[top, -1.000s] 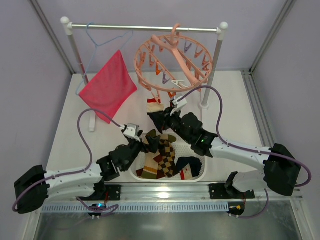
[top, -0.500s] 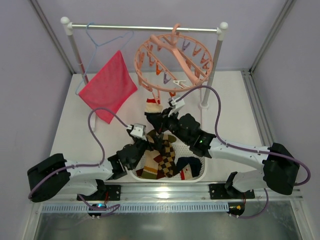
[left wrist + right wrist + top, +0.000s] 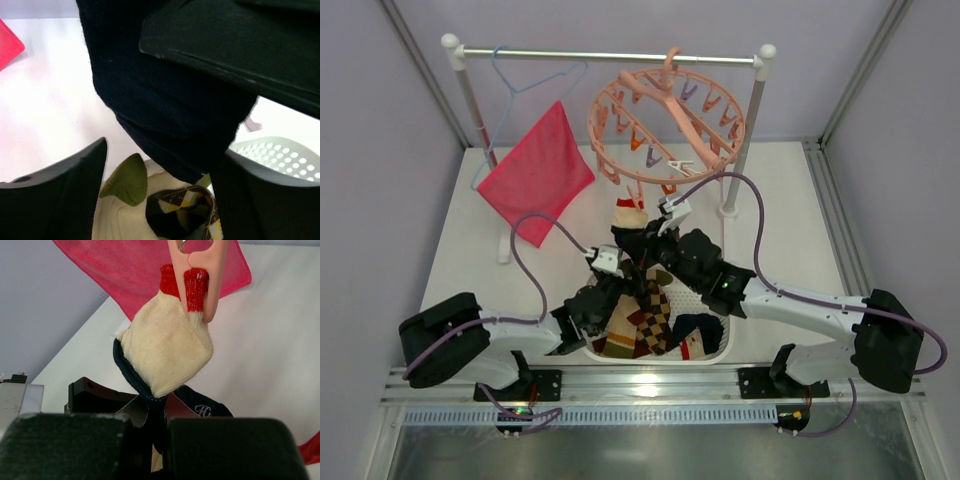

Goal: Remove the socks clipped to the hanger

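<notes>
Pink cloth (image 3: 538, 172) hangs at the left. Right of it, the left gripper (image 3: 164, 150) holds its jaws apart on either side of a navy sock (image 3: 165, 90), above a basket (image 3: 717, 347) of argyle socks (image 3: 645, 320). The right gripper (image 3: 157, 432) has its jaws clamped on that navy sock, beneath its cream upper part, clipped to the hanger (image 3: 680, 122).

The pink ring hanger (image 3: 666, 128) hangs tilted. One cream, red-cuffed sock (image 3: 167, 352) dangles from its clip (image 3: 202, 285); argyle socks (image 3: 642, 318) lie heaped in the basket (image 3: 722, 345).
</notes>
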Robot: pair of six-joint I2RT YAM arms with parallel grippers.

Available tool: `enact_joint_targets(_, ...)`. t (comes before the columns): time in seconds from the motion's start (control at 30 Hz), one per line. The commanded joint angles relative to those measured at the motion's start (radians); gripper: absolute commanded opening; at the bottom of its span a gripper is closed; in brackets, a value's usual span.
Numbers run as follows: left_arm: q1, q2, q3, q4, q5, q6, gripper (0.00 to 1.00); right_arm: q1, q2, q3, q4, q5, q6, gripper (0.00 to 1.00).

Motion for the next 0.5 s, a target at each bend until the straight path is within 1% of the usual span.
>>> enact_joint_targets(0.0, 0.001, 0.029, 0.047, 0.100, -0.079, 0.029, 0.70, 0.013, -0.050, 0.025, 0.017, 0.002, 0.016, 0.04)
enact_joint_targets(0.03, 0.002, 0.036, 0.049, 0.103, -0.085, 0.032, 0.65, 0.013, -0.056, 0.022, 0.015, 0.002, 0.015, 0.04)
enact_joint_targets(0.07, 0.001, 0.049, 0.050, 0.115, -0.090, 0.040, 0.55, 0.013, -0.061, 0.018, 0.015, 0.000, 0.016, 0.04)
enact_joint_targets(0.13, 0.002, 0.065, 0.055, 0.127, -0.100, 0.047, 0.47, 0.013, -0.076, 0.011, 0.013, -0.001, 0.018, 0.04)
enact_joint_targets(0.23, 0.001, 0.092, 0.060, 0.155, -0.108, 0.055, 0.15, 0.013, -0.087, 0.001, 0.009, 0.000, 0.016, 0.04)
enact_joint_targets(0.27, 0.002, 0.097, 0.060, 0.160, -0.111, 0.046, 0.00, 0.013, -0.088, 0.001, 0.004, 0.002, 0.013, 0.04)
enact_joint_targets(0.47, 0.001, 0.100, 0.047, 0.170, -0.110, 0.030, 0.00, 0.013, -0.096, -0.009, -0.008, 0.008, 0.004, 0.04)
